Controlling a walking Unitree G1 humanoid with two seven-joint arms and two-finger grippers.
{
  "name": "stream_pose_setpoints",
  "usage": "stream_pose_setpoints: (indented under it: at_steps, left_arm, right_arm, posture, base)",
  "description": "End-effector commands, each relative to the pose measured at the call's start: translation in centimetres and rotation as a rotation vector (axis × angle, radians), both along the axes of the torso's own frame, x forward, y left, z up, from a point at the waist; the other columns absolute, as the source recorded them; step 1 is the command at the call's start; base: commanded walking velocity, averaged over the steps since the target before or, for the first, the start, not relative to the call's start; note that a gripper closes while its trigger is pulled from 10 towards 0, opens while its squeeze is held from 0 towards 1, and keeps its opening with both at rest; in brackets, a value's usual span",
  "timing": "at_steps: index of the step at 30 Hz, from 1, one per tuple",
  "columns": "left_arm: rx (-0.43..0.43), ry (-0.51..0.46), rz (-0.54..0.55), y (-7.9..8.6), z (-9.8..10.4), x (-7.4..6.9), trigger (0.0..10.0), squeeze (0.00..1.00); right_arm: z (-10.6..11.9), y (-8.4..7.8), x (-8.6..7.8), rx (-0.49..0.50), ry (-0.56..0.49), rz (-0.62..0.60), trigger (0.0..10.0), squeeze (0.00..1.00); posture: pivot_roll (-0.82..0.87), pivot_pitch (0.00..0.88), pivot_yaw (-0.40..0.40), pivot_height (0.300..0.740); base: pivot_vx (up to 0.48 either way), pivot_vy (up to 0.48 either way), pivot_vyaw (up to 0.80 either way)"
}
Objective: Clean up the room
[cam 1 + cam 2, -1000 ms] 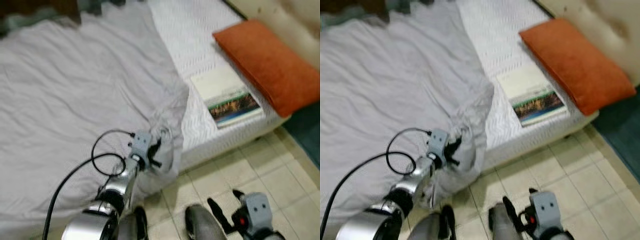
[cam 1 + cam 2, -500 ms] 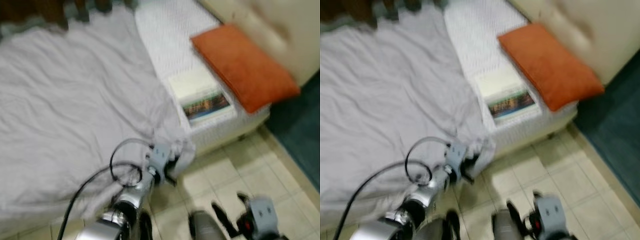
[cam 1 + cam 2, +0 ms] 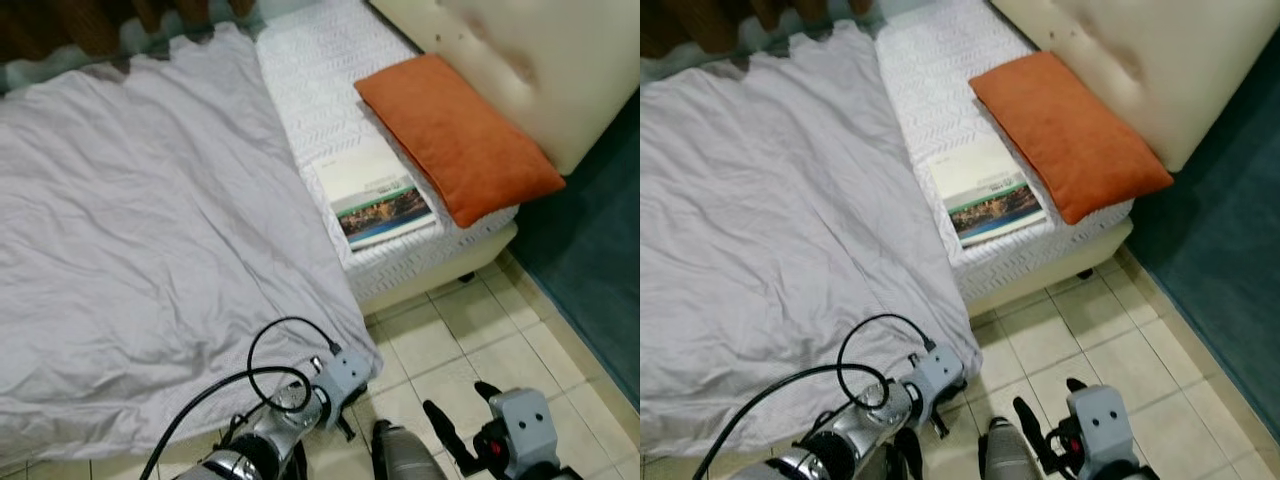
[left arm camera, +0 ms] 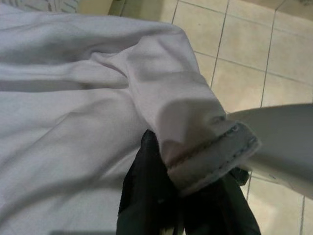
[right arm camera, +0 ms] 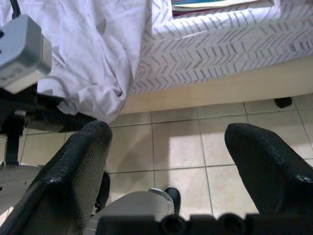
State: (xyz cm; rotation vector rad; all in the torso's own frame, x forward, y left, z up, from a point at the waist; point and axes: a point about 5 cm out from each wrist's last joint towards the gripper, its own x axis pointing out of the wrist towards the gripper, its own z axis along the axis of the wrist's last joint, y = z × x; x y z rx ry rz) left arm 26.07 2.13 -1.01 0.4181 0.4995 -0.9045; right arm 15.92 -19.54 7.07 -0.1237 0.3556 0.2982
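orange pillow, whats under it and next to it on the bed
The orange pillow lies on the white chevron-patterned mattress, beside a white book with a landscape cover. Anything beneath the pillow is hidden.

Pale lilac-grey, white, orange and teal around the bed

A pale lilac-grey bedsheet (image 3: 150, 230) is filling the left of the frame beside a white chevron-patterned mattress (image 3: 310, 70); upper right, an orange pillow (image 3: 450, 135) is showing against a cream headboard (image 3: 520, 50), above beige floor tiles (image 3: 450, 335) and beside a teal wall (image 3: 600, 250).
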Motion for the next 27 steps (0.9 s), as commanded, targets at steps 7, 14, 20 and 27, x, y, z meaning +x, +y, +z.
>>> stream_pose_setpoints:
  at_steps: [7, 14, 20, 27]
  left_arm:
    - [-0.103, 0.144, -0.073, -4.7, -1.2, -4.4, 10.0, 1.0]
    - [-0.382, 0.17, 0.083, -7.5, 1.8, -3.0, 10.0, 1.0]
    - [-0.495, -0.011, 0.206, -0.9, 3.6, 1.5, 10.0, 1.0]
    - [-0.527, -0.281, 0.475, 7.8, 7.0, 4.6, 10.0, 0.96]
  right_arm:
    - [-0.6, 0.5, -1.0, 0.0, 0.047, 0.033, 10.0, 0.0]
    - [-0.7, 0.5, -0.7, -0.006, 0.043, 0.043, 10.0, 0.0]
    - [-0.1, -0.4, 2.6, -0.006, -0.083, -0.103, 10.0, 0.0]
    - [1.4, -2.2, 5.7, -0.005, -0.224, -0.279, 10.0, 0.0]
  posture:
    - [-0.41, 0.311, 0.068, 0.74]
    - [-0.41, 0.303, 0.067, 0.74]
    - [-0.35, 0.171, 0.115, 0.74]
    - [-0.27, 0.004, 0.123, 0.74]
  base:
    - [0.0, 0.0, 0.0]
    - [0.0, 0.0, 0.0]
    - [0.0, 0.0, 0.0]
    - [0.0, 0.0, 0.0]
